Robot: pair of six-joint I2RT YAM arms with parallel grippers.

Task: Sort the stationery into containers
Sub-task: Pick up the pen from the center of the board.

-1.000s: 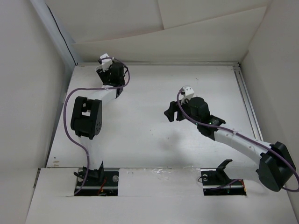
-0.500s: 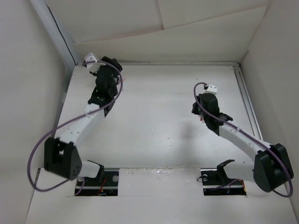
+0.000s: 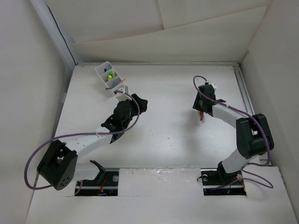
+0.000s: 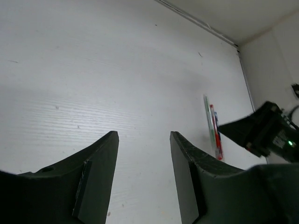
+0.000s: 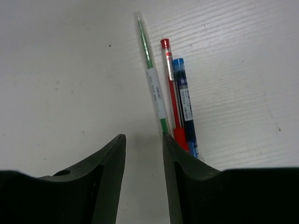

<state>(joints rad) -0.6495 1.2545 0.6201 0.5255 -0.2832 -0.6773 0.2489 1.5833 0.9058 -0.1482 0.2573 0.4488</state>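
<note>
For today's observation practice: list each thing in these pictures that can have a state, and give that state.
left pincer, open, empty.
right pincer, open, empty, beside the pens.
white tray, upright, holding small coloured items.
green pen, lying flat.
red pen, lying flat, between green and blue.
blue pen, lying flat, against the red pen.

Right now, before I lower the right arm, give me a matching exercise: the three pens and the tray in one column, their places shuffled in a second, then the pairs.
Things
1. slim green-and-clear plastic pen
2. red plastic pen
3. blue plastic pen
4. small white divided plastic tray

Places
A. middle of the three pens
B. far left corner of the table
C. right side of the trio in the right wrist view
D. left side of the trio in the right wrist view

Pairs: 1-D, 2-A, 3-C, 4-B
</note>
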